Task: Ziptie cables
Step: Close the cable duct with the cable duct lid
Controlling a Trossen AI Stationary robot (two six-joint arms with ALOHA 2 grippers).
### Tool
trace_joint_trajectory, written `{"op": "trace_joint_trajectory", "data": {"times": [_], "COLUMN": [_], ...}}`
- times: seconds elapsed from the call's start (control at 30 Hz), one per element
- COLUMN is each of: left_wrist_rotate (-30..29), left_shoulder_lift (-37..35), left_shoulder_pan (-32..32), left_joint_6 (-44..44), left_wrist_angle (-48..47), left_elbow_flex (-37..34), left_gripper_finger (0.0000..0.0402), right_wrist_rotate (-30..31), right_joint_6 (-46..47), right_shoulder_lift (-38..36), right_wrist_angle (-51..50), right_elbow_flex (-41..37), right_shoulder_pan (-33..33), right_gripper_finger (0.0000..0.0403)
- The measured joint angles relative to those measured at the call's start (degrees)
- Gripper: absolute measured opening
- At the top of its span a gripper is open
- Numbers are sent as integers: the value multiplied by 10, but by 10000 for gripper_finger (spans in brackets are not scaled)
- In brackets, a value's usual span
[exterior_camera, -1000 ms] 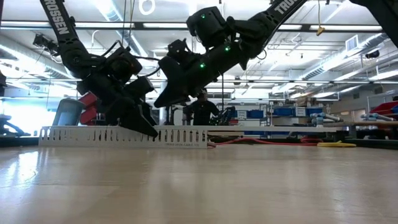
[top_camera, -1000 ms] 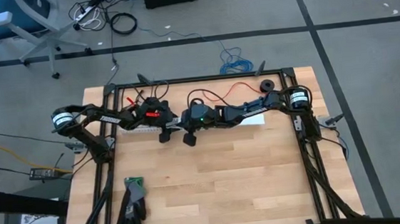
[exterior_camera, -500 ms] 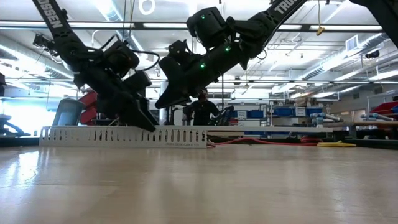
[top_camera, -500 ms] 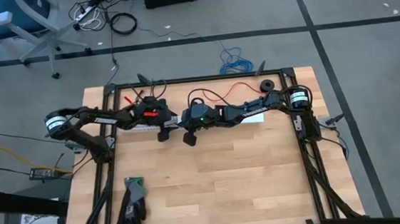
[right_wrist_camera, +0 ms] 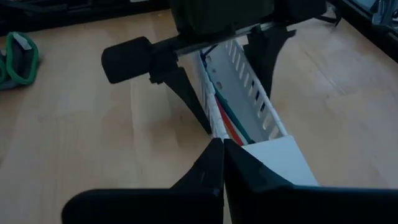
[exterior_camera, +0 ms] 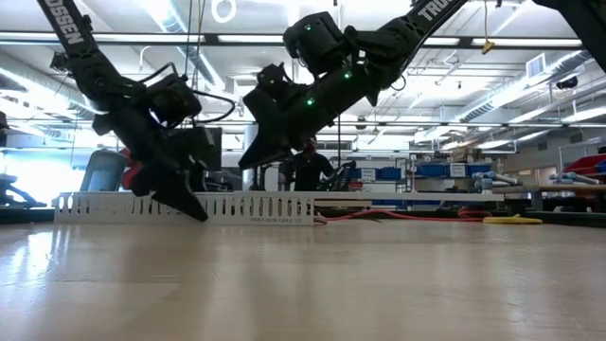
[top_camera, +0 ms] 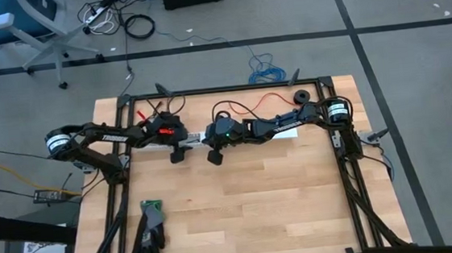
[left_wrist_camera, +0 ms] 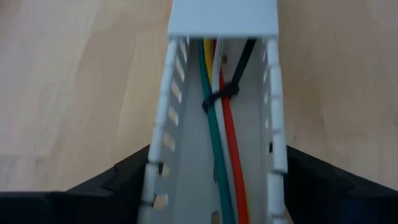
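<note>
White slotted channel point(left_wrist_camera: 217, 155) is lying near the far edge of the wooden tabletop point(top_camera: 280, 195), with the cables point(left_wrist_camera: 219, 124) running inside it, cinched by a black ziptie point(left_wrist_camera: 221, 96); both wrist views are showing the cables. From above, the left pincer point(top_camera: 177, 154) is straddling the channel, fingers spread wide on either side. The right pincer point(top_camera: 213, 156) is hovering just beside it, fingers pressed shut on nothing. Black gloves point(top_camera: 149, 234) are lying near the front. Behind, a person point(exterior_camera: 305, 169) is standing in the workshop.
</note>
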Motion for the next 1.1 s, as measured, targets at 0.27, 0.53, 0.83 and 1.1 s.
{"op": "trace_joint_trajectory", "data": {"times": [0.27, 0.53, 0.83, 1.1], "left_wrist_rotate": [1, 23, 42, 46], "left_shoulder_lift": [1, 2, 48, 142], "left_shoulder_pan": [1, -2, -28, -58], "left_joint_6": [-4, -4, -25, -65], "left_wrist_angle": [39, 55, 154, 249], "left_elbow_flex": [-21, -22, -21, 5], "left_gripper_finger": [296, 263, 245, 250], "right_wrist_rotate": [14, 22, 80, 80], "right_joint_6": [12, 16, 20, 37], "right_shoulder_lift": [0, -9, -79, -114], "right_wrist_angle": [-44, -61, -264, -386], "right_elbow_flex": [0, 0, 0, 0], "right_shoulder_pan": [-7, -11, -11, -10], "right_gripper_finger": [0, 0, 0, 0]}}
